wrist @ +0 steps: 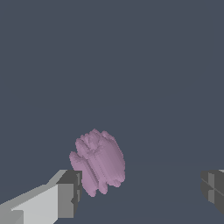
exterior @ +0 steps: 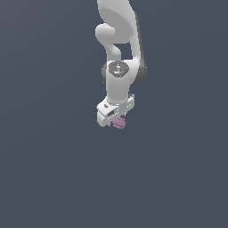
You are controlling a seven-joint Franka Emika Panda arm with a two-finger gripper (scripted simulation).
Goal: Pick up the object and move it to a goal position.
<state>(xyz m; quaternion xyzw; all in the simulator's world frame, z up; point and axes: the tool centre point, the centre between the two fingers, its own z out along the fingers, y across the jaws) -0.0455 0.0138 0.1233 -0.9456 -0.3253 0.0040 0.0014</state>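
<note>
Pincer (exterior: 114, 119) first: from my console I read it as spread wide, gripping nothing, with one finger (wrist: 65, 194) just beside the object (wrist: 98, 162) and the other finger (wrist: 213, 189) well apart from it on the far side. That lopsided straddle tells me the hand has been set down around the piece but is not centred, so closing now would mean the near finger meets it first and the far one must travel a long way. The object, a lumpy pinkish-purple bit, sits right under the hand in the exterior view (exterior: 119, 123), peeking out toward the exterior view's right. Whether the near finger actually touches it, I cannot tell. Around it I see only plain dark grey ground (exterior: 53, 178); nothing blocks the approach, and no goal marker shows.
</note>
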